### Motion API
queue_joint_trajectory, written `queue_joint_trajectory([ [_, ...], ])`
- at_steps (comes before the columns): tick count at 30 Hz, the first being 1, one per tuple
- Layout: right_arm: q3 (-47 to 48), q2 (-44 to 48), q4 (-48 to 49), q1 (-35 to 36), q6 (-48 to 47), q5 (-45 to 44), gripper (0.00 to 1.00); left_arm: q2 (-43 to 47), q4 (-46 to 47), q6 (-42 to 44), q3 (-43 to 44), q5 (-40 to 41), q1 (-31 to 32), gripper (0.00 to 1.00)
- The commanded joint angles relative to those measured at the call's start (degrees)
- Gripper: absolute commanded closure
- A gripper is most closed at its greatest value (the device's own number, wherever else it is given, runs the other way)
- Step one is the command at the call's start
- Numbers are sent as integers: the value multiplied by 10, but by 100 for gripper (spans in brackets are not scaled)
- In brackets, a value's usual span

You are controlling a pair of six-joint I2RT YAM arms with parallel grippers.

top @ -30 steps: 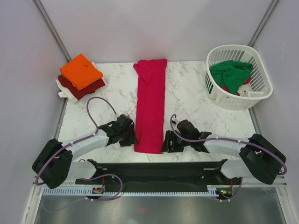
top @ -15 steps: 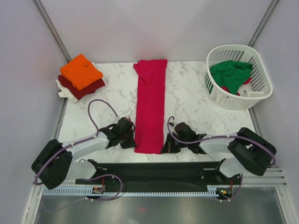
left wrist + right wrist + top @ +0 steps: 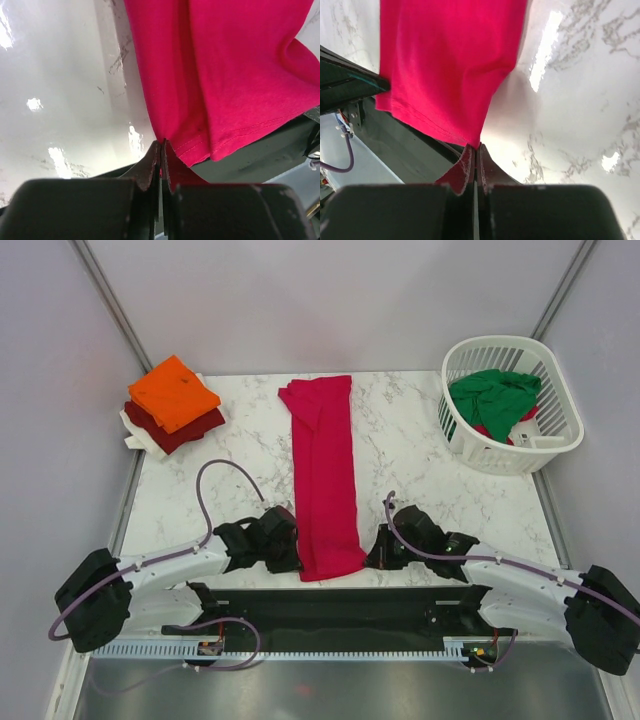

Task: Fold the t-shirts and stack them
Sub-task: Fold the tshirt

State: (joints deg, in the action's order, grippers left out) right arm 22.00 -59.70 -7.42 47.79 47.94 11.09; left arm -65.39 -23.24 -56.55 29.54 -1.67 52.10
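Note:
A crimson-red t-shirt (image 3: 323, 470), folded into a long narrow strip, lies down the middle of the marble table (image 3: 420, 460). Its near end reaches the table's front edge. My left gripper (image 3: 290, 548) is shut on the near left corner of that strip. The left wrist view shows the hem (image 3: 200, 145) pinched between the closed fingers of the left gripper (image 3: 161, 146). My right gripper (image 3: 374, 552) is shut on the near right corner. In the right wrist view, the cloth (image 3: 445, 65) runs into the tips of the right gripper (image 3: 476, 147).
At the back left an orange t-shirt (image 3: 173, 392) tops a dark red one (image 3: 185, 430) and a white one (image 3: 140, 438). A white slatted basket (image 3: 560, 380) at the back right holds a green t-shirt (image 3: 492, 395). The black base rail (image 3: 330, 602) runs just in front of the shirt's near end.
Both grippers have shut on the near corners of the crimson shirt. The strip has been drawn toward the near edge and its far end has shifted left.

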Motion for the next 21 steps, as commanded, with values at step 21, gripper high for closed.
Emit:
queue_joint_trajectory([
  [21, 396, -170, -182, -74, -174, -103, 100, -76, -214, 131, 341, 107, -107, 98],
])
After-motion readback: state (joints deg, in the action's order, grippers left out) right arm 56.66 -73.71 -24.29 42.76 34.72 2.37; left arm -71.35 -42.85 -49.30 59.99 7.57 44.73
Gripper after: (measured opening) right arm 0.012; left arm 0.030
